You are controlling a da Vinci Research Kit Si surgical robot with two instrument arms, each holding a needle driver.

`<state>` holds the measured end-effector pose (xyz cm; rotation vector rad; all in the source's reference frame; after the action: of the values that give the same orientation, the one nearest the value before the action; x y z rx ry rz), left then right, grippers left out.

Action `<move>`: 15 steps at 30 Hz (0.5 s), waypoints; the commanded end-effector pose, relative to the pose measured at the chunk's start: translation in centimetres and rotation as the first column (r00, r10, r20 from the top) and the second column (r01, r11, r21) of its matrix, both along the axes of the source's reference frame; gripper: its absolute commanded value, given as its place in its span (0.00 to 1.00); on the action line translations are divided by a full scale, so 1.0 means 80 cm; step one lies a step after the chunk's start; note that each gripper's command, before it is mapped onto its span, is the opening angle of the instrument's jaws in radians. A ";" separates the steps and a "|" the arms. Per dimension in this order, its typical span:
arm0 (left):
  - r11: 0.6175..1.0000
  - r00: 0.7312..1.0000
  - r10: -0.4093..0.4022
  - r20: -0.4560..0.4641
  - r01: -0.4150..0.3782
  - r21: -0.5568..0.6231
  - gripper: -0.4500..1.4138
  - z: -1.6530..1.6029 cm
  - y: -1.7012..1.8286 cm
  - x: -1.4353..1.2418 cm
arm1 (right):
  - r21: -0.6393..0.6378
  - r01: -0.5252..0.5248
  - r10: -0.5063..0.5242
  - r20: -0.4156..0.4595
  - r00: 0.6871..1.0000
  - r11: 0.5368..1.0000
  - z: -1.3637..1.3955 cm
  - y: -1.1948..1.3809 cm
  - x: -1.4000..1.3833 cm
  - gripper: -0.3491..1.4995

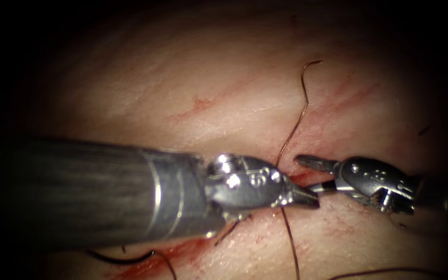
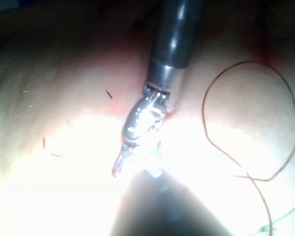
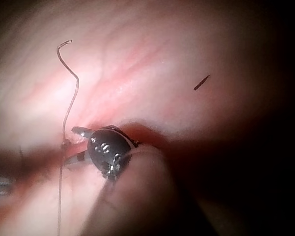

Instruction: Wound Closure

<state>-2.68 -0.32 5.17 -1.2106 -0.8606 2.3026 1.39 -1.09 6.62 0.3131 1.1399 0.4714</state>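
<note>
The tissue (image 1: 224, 103) has a red cut (image 1: 299, 178) running diagonally. My left tool (image 1: 307, 199) comes in from the left with its jaws shut, tip over the cut. The thread (image 1: 292, 129) rises from the cut to a curled free end, passes behind these jaws and runs down below them; I cannot tell whether they grip it. My right tool (image 1: 304, 173) stands open and empty, its lower jaw only overlapping the left tool's tip in the endoscope view. In the right wrist view the right tool (image 3: 71, 145) gapes right beside the thread (image 3: 69, 103). The left tool (image 2: 120, 164) is in glare.
A dark curved strand (image 1: 123, 257) lies by the cut under the left shaft; needle or thread, I cannot tell. More thread (image 1: 385, 270) lies right of the cut, and a thread loop (image 2: 285, 98) rests on the tissue. A short cut end (image 3: 201, 82) lies loose. Red fluid (image 1: 151, 262) lines the cut.
</note>
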 end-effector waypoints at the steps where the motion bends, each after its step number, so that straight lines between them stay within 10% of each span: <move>1: 0.999 0.999 0.034 0.027 -0.033 -0.026 0.41 0.0007 -0.0006 0.0000 | 0.001 0.000 0.000 -0.003 1.000 1.000 0.0009 -0.0009 0.0009 0.90; 4: 0.975 0.986 0.145 0.082 -0.128 -0.183 0.47 0.0014 -0.0011 0.0015 | 0.000 0.000 0.000 -0.003 1.000 1.000 0.0011 -0.0011 0.0008 0.91; 10: 0.779 0.914 0.405 0.000 -0.345 -0.523 0.42 0.0039 -0.0058 0.0014 | -0.001 0.001 -0.001 -0.003 1.000 1.000 0.0012 -0.0013 0.0008 0.91; 15: 0.713 0.907 0.422 -0.007 -0.337 -0.615 0.50 0.0054 -0.0116 0.0006 | -0.003 -0.004 0.004 -0.006 1.000 1.000 0.0013 -0.0011 0.0003 0.91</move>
<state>-2.60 -1.41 5.64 -1.6060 -0.3433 3.0619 1.35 -1.12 6.67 0.3048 1.1439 0.4713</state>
